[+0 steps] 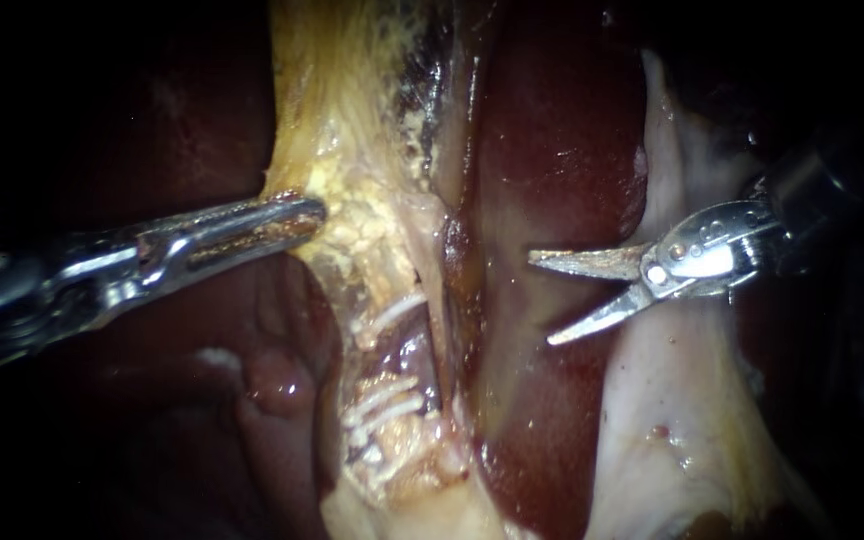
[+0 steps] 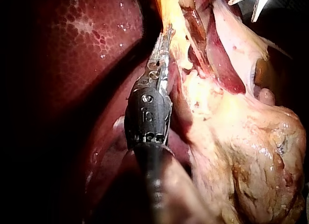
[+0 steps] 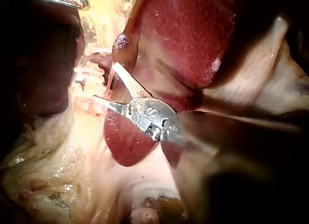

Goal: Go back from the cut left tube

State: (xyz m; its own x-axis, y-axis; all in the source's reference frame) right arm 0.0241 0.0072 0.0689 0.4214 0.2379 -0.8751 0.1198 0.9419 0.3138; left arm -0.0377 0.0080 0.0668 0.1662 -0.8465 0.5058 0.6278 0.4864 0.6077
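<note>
Dark red liver (image 2: pixel 91 26) with fine pale mottling; yellow-cream tissue (image 1: pixel 352 130), blackened in one patch; white clips (image 1: pixel 382 405); silvery right instrument (image 1: pixel 542 300)

So the left tube (image 1: pixel 392 420) is cut clean through. It sits in the pale yellow fatty strand (image 1: pixel 352 130) running down the middle. The upper stump has one white clip (image 1: pixel 397 308) and the lower stump has several white clips (image 1: pixel 384 400), with a dark reddish gap between the ends. My right instrument (image 1: pixel 542 300), blades apart, hangs well off to its right.
</note>
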